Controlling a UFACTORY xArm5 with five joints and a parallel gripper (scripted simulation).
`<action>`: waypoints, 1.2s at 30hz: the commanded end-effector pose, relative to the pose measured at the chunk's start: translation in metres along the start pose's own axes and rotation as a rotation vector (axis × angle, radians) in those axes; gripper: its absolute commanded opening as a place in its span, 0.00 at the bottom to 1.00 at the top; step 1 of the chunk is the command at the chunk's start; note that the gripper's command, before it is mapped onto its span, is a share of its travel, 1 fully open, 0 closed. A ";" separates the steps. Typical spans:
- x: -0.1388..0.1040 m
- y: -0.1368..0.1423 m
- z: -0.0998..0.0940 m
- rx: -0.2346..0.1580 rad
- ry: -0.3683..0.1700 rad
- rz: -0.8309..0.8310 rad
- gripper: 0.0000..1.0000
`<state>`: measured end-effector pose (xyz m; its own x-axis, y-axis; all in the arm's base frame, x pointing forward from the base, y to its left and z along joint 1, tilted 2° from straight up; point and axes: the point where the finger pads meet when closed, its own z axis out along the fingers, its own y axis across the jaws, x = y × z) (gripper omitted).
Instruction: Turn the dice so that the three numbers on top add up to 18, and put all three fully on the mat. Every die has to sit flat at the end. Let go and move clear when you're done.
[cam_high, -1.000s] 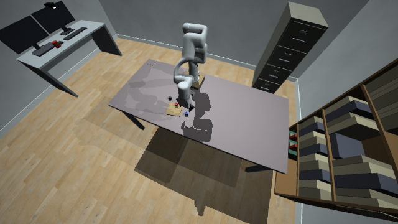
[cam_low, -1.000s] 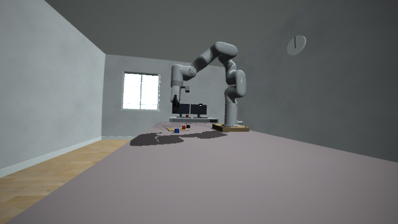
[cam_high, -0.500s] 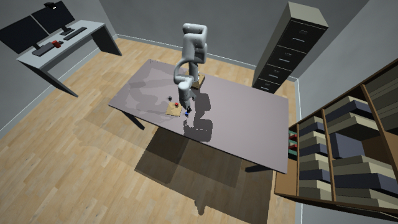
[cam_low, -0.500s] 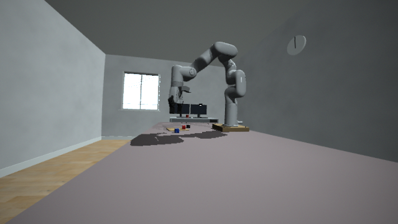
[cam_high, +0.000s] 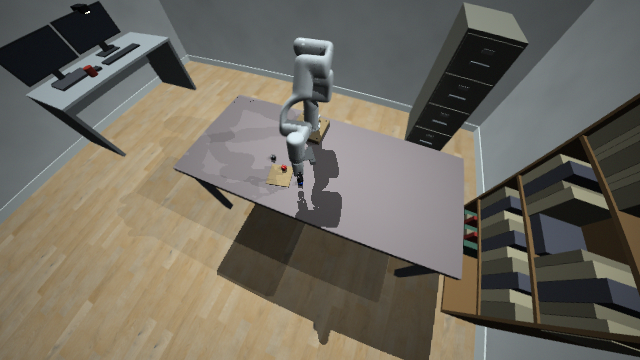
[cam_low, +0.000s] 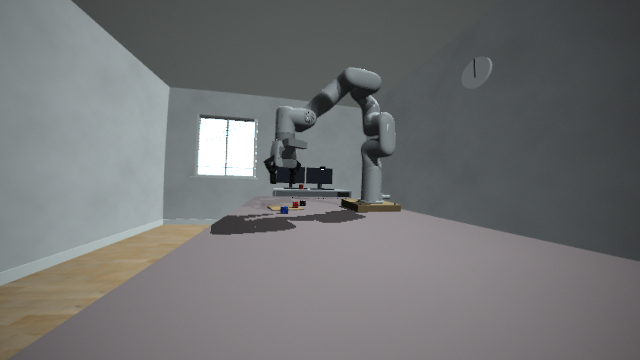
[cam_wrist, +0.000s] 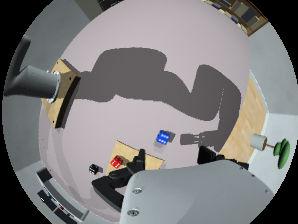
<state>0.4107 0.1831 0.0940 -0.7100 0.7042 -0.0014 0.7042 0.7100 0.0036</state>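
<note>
below the gripper (cam_high: 300, 175) (cam_low: 283, 181) (cam_wrist: 173, 157), on the table (cam_high: 390, 185) (cam_low: 350, 280) (cam_wrist: 175, 30) and just off the mat (cam_high: 273, 181) (cam_low: 274, 207) (cam_wrist: 125, 150): blue die (cam_high: 300, 184) (cam_low: 284, 210) (cam_wrist: 163, 137), flat, pips up but too small to count surely. lower than the gripper and off to its side: red die (cam_high: 284, 168) (cam_low: 295, 204) (cam_wrist: 116, 161), on the mat, near an edge. farther from the gripper, past the red die: black die (cam_high: 273, 158) (cam_low: 303, 203) (cam_wrist: 93, 169), on the bare table beside the mat. numbers on red and black too small to read. in the gripper: nothing, with fingers spread fully wide, well above the table and pointing down, apart from all three dice. in the wrist view, one finger across part of the mat. above the gripper: arm (cam_high: 305, 75) (cam_low: 327, 97), bent over and back down to a wooden base (cam_high: 320, 137) (cam_low: 395, 208) (cam_wrist: 72, 82) on the table. well away from the gripper, beyond the table: desk (cam_high: 150, 42) (cam_low: 345, 193) with two monitors.
</note>
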 end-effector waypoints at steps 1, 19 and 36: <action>0.000 0.001 0.000 -0.004 -0.001 0.174 1.00; 0.001 0.000 0.006 -0.005 0.000 0.636 1.00; 0.001 -0.001 0.011 -0.005 0.001 1.090 1.00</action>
<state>0.4081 0.1826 0.0830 0.1514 0.9885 0.0023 0.9885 -0.1514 0.0035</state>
